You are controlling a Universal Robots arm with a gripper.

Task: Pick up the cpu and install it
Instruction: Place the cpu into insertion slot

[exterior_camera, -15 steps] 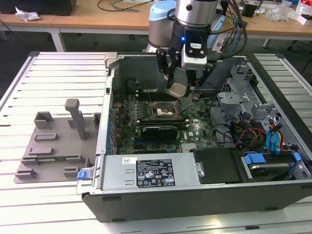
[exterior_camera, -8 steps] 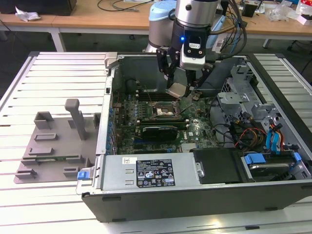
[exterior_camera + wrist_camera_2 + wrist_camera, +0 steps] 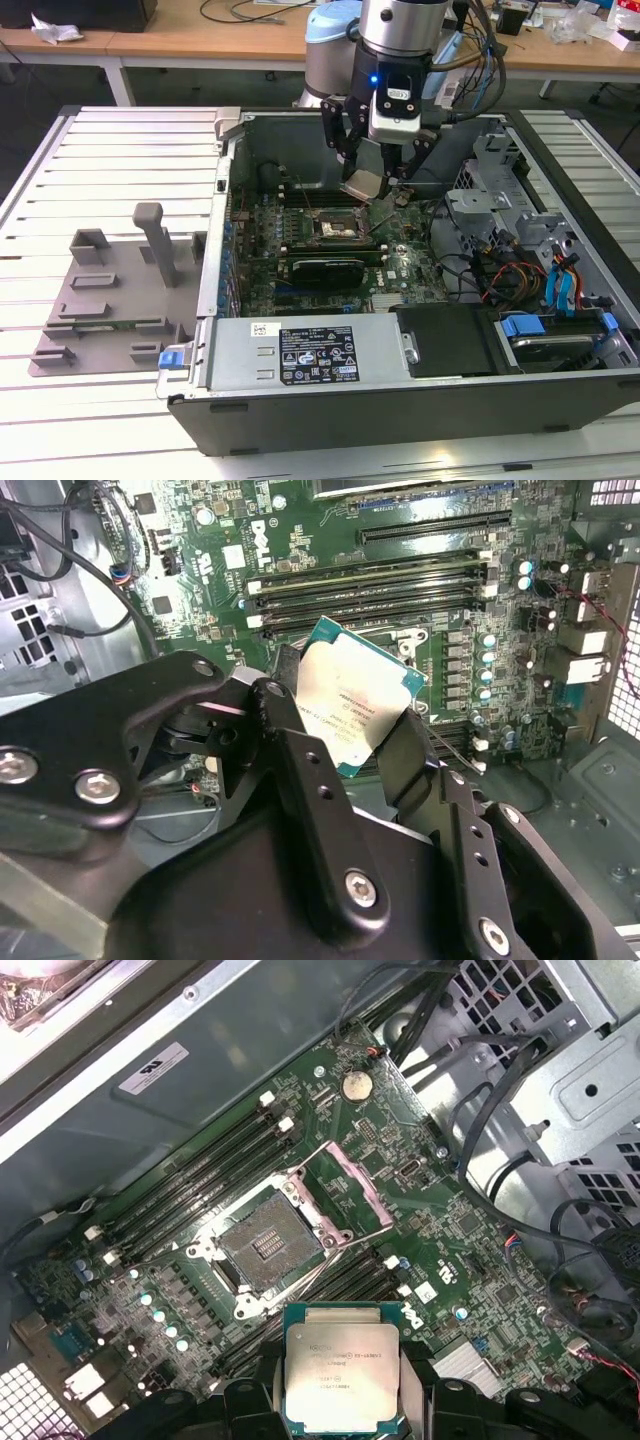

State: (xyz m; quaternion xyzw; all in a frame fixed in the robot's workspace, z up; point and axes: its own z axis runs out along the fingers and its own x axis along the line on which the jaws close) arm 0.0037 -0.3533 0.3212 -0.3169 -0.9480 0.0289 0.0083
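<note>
The cpu (image 3: 365, 184) is a small flat square chip with a pale silvery top and a teal edge. My gripper (image 3: 371, 180) is shut on it and holds it tilted above the motherboard inside the open computer case (image 3: 330, 420). In both wrist views the cpu (image 3: 355, 705) (image 3: 342, 1380) sits clamped between the black fingers (image 3: 290, 740). The dark socket (image 3: 268, 1250) (image 3: 335, 228) lies open on the board, its metal bracket (image 3: 350, 1185) swung up. The chip hangs a short way off from it, not touching.
A grey fixture plate (image 3: 100, 300) with upright posts (image 3: 150, 240) lies on the slatted table at the exterior view's left. Inside the case are memory slots (image 3: 370, 580), a black card (image 3: 325, 268), the power supply (image 3: 300, 355), and a drive cage with cables (image 3: 530, 260).
</note>
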